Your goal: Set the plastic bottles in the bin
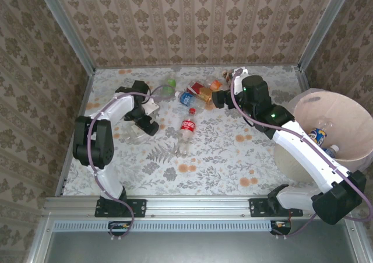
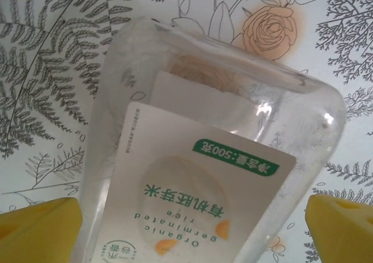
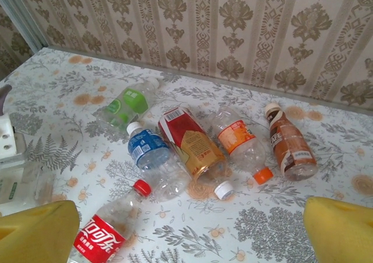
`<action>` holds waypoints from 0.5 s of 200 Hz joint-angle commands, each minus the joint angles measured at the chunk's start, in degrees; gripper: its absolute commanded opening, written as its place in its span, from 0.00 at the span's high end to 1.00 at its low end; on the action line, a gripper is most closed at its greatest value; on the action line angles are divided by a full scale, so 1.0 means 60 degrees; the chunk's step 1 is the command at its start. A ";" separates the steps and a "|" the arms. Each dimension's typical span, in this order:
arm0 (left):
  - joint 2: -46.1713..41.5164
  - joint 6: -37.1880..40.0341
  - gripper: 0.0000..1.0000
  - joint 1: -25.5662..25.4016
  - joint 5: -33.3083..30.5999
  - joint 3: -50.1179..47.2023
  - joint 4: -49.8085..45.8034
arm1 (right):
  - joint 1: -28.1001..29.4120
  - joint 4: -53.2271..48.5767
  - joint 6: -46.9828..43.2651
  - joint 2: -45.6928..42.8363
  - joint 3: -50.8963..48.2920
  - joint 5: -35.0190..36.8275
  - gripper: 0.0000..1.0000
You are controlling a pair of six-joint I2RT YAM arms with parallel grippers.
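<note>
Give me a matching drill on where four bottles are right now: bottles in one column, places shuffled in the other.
Bottles
1 Coca-Cola bottle
2 white-labelled bottle
3 brown bottle
4 blue-and-yellow bottle

Places
A in the bin
B rightmost of those by the back wall
C between the left gripper's open fingers
D lying alone in the middle of the table

Pairs: 1-D, 2-C, 3-B, 4-A

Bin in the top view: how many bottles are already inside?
2. A blue-labelled bottle lies in the middle of the bin; a second bottle shows just below it in frame. The near rim may hide more.
</note>
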 commanded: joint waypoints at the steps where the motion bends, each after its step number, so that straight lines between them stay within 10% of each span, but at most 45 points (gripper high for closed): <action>1: 0.0475 0.0286 0.00 -0.0245 0.0217 -0.0200 0.0028 | 0.0060 -0.0213 -0.0242 -0.0319 -0.0202 0.0354 0.00; 100: 0.0595 -0.0485 0.08 -0.0555 -0.0667 -0.0611 0.1258 | 0.0063 -0.0144 -0.0301 -0.0330 -0.0208 0.0369 0.00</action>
